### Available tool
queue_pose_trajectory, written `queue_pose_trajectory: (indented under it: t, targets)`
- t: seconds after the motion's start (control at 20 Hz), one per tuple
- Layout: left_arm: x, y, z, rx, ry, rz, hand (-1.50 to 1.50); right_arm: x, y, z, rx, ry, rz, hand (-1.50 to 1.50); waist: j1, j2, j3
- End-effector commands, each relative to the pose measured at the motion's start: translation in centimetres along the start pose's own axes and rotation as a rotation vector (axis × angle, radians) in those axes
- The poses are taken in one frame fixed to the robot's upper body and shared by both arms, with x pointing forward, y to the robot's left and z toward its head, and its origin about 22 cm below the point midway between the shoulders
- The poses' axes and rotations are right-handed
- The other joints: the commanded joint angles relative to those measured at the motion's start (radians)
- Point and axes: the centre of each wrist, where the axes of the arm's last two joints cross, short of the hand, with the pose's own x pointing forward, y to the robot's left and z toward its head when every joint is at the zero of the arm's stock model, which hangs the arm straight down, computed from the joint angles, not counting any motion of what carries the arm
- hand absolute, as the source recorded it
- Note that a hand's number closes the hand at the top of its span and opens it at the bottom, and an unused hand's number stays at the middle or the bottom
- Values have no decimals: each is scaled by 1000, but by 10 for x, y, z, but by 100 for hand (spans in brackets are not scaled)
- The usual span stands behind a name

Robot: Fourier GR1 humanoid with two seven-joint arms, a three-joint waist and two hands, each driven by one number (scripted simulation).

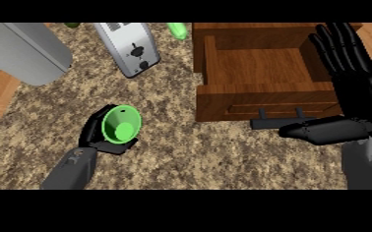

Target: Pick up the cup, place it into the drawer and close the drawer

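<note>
A green cup (121, 124) lies tilted in my left hand (95, 132), its mouth facing up toward the view; the black fingers curl round its outside at the lower left of the counter. The wooden drawer (218, 101) stands open at the right, its inside bare, with a dark handle (278, 120) on its front. My right hand (341, 73) is held over the drawer's right side, fingers straight and pointing away, thumb stretched left above the handle.
A silver toaster (131, 46) lies at the top centre. A large grey rounded object (29, 51) fills the top left. A small green thing (177, 30) sits behind the drawer's left corner. Speckled counter (181, 157) spreads between hands.
</note>
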Motion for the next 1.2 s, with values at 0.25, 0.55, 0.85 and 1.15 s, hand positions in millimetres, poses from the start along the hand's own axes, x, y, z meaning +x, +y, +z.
queue_pose_trajectory:
  t: [0.25,0.55,0.85,1.15]
  targets:
    - [-3,-1,6,469,-204,-167,150,0,-8,15,-9,-9,-16,-150,-2,-6,1]
    - [20,-28,-53,275,-332,102,150,-6,-9,6,-12,3,1,-150,12,-9,3]
    - [67,-34,-112,117,-384,106,150,9,-10,5,-17,28,29,-150,30,-20,5]
    - [126,-86,-166,-33,-420,114,150,-7,-14,13,-57,38,29,-150,49,-25,7]
